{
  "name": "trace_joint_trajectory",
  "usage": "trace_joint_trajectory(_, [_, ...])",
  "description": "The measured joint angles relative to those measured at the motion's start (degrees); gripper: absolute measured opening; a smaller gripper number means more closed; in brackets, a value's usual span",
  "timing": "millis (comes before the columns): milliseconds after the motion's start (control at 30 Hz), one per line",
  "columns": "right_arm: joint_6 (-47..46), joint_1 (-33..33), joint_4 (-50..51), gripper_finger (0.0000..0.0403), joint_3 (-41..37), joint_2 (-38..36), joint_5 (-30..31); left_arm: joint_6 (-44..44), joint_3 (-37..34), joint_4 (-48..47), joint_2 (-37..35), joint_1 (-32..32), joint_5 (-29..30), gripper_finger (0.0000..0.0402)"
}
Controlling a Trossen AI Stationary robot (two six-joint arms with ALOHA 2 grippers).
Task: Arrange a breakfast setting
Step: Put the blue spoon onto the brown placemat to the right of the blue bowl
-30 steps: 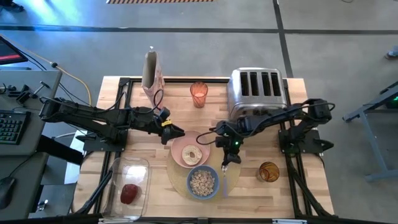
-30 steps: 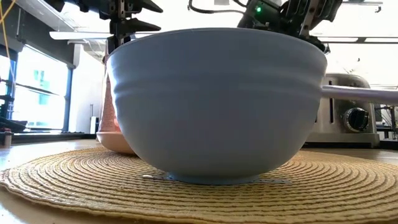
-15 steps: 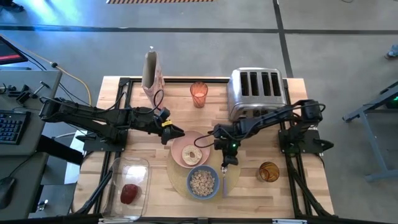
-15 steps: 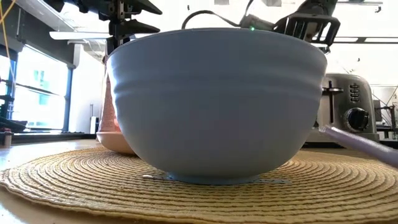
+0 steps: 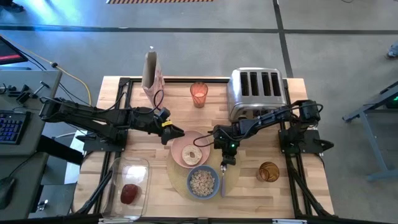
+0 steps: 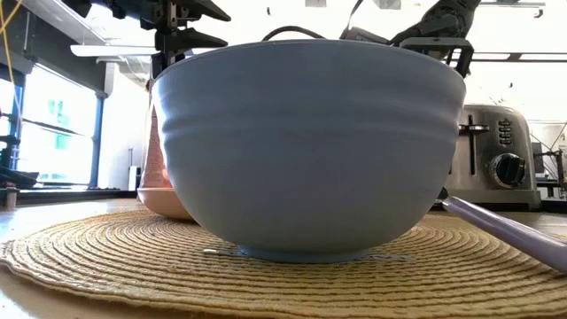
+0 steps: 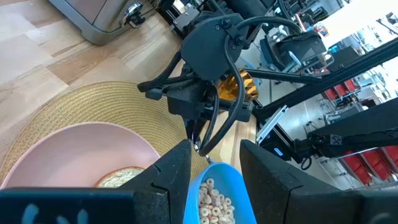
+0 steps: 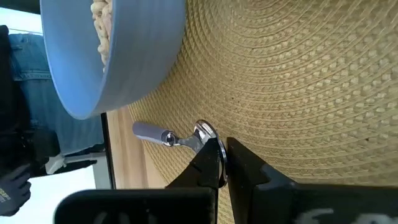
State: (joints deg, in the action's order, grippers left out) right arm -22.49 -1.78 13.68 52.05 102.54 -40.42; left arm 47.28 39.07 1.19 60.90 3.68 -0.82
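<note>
Beside the blue bowl, right gripper pinched on spoon over the placemat; left gripper narrow, empty

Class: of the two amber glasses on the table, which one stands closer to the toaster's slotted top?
The amber glass just left of the toaster, at the far edge; the other glass stands near the right arm's base.

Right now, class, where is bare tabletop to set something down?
Free: between the cup and the plate, and right of the toaster. Crowded: the mat with bowl, spoon and both grippers.
</note>
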Motion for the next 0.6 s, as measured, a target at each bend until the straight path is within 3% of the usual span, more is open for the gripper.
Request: trace_joint_trajectory(600, [-1.06,0.0,0.67,0.0001,0.0,0.0,2.75,-1.0,0.0,-0.04,0.0,-0.01,-0.02,0.0127])
